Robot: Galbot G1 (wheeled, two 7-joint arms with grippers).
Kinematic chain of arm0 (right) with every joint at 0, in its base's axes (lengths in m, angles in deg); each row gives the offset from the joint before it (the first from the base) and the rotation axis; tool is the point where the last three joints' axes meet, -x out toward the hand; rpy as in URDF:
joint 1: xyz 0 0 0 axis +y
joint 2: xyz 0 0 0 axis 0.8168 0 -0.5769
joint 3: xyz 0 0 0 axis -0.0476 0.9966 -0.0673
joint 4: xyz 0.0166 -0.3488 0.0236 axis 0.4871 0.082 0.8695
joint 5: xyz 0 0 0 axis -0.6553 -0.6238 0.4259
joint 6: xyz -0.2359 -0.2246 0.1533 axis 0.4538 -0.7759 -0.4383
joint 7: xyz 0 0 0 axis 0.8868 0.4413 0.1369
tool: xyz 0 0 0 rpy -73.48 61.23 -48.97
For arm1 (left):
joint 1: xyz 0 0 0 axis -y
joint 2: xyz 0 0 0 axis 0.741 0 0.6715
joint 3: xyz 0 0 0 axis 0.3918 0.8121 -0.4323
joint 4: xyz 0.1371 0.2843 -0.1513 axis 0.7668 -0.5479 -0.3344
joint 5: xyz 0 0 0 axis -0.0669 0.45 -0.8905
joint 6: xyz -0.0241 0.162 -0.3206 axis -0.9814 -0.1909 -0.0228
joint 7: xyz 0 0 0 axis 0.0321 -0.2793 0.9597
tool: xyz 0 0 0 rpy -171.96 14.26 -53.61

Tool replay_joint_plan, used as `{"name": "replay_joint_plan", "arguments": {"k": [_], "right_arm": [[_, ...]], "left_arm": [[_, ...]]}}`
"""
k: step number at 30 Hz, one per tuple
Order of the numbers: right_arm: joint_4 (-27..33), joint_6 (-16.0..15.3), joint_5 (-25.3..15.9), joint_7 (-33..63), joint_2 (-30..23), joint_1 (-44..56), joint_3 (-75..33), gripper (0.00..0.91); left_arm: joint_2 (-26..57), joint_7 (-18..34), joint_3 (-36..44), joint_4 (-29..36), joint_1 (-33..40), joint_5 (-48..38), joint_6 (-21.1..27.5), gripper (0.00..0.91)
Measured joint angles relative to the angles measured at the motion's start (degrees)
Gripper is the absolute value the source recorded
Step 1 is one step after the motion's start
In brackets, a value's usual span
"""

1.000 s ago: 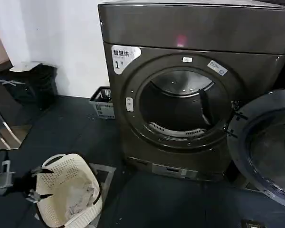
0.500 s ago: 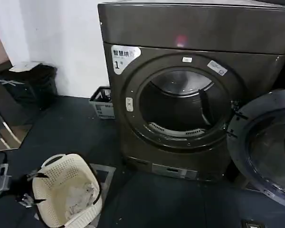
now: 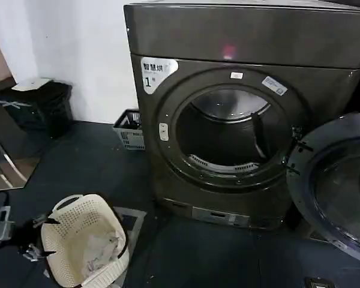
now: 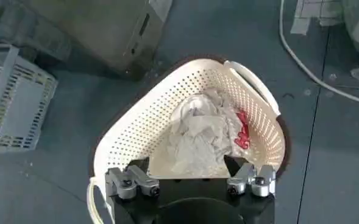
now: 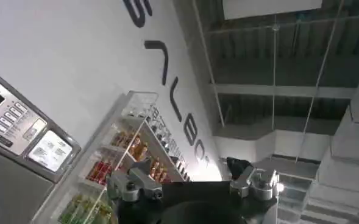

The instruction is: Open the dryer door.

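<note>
Standing at the far centre, the dryer (image 3: 240, 114): dark grey-brown front-loader, white sticker marked "1" at upper left of its face, small pink light on the top panel. Drum hole (image 3: 228, 135) fully exposed, grey-ringed, dark inside.

Door (image 3: 339, 189): swung out to the right of the drum hole, hinged at the hole's right edge, chrome rim and dark glass facing near and left. It stands well clear of the opening.

Basket (image 3: 87, 240): cream, perforated, on the floor at near left, crumpled pale cloth inside; the left wrist view adds a small red item (image 4: 242, 132) among the cloth.

Grey crate (image 3: 129, 129): on the floor against the wall, just left of the dryer.

Black bin (image 3: 39, 108): far left, by the wall.

Left gripper (image 4: 190, 182): low at near left, at the basket's left edge, fingers spread apart and holding nothing; the wrist view looks down over the basket from its near rim.

Right gripper (image 5: 192, 182): raised, its camera pointing up at a wall, shelving and ceiling; fingers spread, empty.

Step in hand, by judgement: the opening itself appears complete, as the door hangs wide and neither gripper touches it.

Next move, by judgement: little remains for this task beyond keeping both arms clear of the door's swing; should more opening be wanted, the right arm is nearer and would push the rim further right.
</note>
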Motion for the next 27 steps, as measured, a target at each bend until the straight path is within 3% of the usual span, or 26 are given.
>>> {"name": "replay_joint_plan", "arguments": {"k": [27], "right_arm": [[0.70,0.33,-0.31,-0.38,-0.45,0.43,-0.59,0.907]], "left_arm": [[-0.23,-2.05,0.33,-0.67,1.19,5.35,-0.42,0.907]]}}
